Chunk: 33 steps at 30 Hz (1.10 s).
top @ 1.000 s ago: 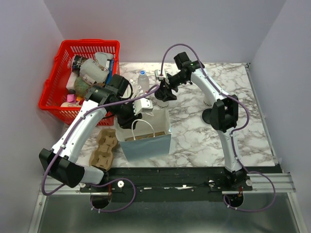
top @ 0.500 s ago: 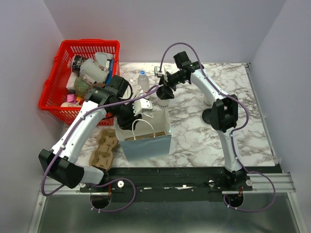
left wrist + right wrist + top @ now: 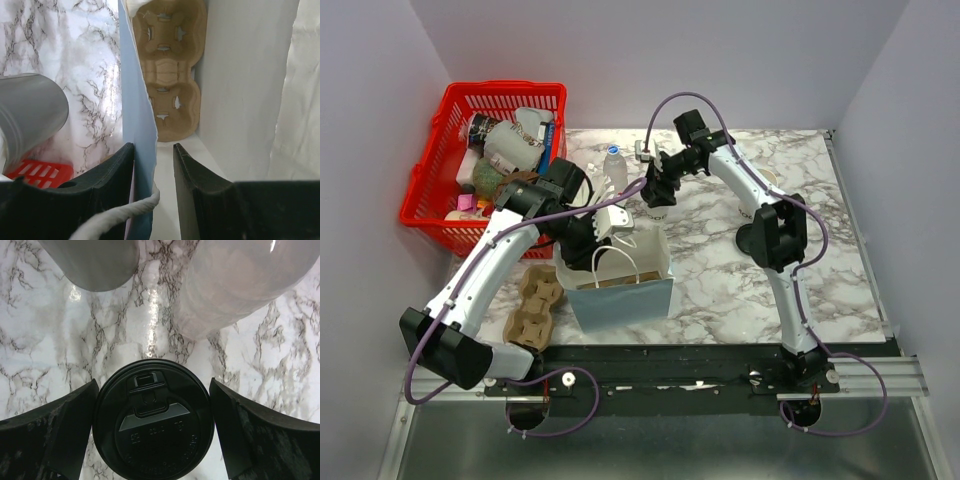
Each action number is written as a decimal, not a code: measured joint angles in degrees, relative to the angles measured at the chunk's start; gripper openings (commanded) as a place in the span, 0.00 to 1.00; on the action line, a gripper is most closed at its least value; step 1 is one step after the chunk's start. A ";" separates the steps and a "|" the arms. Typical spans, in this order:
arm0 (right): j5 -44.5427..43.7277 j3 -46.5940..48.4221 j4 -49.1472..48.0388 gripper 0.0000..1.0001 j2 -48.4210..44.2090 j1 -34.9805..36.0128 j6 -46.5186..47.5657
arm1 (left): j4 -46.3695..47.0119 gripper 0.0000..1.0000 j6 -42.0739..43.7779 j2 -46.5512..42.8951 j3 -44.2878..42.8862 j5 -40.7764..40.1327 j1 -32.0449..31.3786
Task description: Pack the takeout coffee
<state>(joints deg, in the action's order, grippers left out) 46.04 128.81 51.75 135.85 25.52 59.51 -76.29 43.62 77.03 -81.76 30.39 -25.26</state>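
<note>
A takeout coffee cup shows in the right wrist view by its round black lid. My right gripper is starting to close on it, one finger against each side of the lid. In the top view that gripper is just behind the light blue paper bag. My left gripper stands astride the bag's blue wall, one finger outside and one inside. The wall lies against the outer finger, with a gap to the inner one. A brown cup carrier lies on the bag's floor.
A grey cup and a clear water bottle stand just beyond the coffee cup. The bottle is behind the bag. A red basket full of items is at the back left. A second brown carrier lies left of the bag.
My right gripper has come down a little over the coffee cup. My left gripper has stayed at the bag's rim.
</note>
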 measured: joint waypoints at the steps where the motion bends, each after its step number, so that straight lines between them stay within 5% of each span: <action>1: 0.04 -0.55 -0.42 0.93 -0.09 0.00 -0.20 | 0.02 0.46 0.00 0.00 0.11 -0.02 0.00; 8: -3.02 -3.45 -0.74 0.89 -2.89 0.04 -2.75 | 0.15 0.46 0.50 0.00 0.37 -0.02 0.00; 17: -6.38 -18.47 1.22 0.86 -18.45 0.02 -6.67 | 0.46 0.46 1.81 -0.07 1.60 0.28 0.85; 25: -10.23 -42.01 -3.15 0.91 -35.98 0.02 -10.95 | 3.72 0.46 2.12 -0.90 4.35 1.03 1.20; 33: -13.88 -58.58 -8.90 1.00 -43.85 0.02 -12.33 | 5.11 0.52 1.53 -2.51 5.84 2.36 1.20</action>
<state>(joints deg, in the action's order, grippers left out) 32.16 70.24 42.85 92.01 25.54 47.18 -71.18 45.15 74.52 -75.92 32.75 -24.05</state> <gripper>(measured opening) 0.997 0.478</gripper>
